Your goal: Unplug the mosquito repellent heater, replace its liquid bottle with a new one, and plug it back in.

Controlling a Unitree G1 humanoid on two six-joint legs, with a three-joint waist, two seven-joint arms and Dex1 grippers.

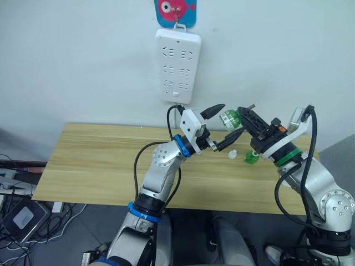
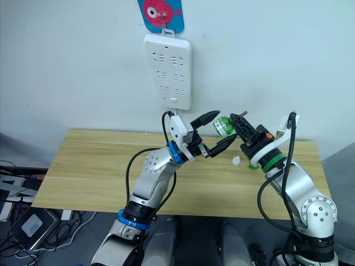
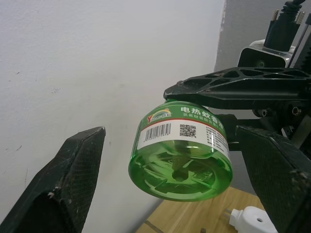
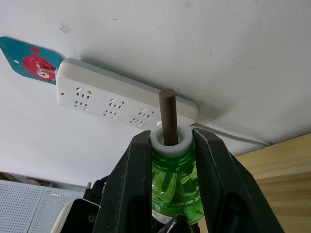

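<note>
Jaws of our right gripper (image 4: 170, 160) clamp the translucent green round bottle (image 1: 229, 118) with its dark wick (image 4: 168, 115) above the wooden counter (image 1: 100, 160), between our left gripper's (image 1: 221, 125) parted jaws.

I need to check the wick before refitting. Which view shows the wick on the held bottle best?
The right wrist view: the wick stands dark and upright from the white neck of the green bottle gripped by the right hand. The left wrist view shows the bottle's base and label; the eye views show it small.

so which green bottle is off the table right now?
The uncapped one with the bare wick, gripped by the right gripper beside the open left gripper. The other green bottle sits on the table.
</note>
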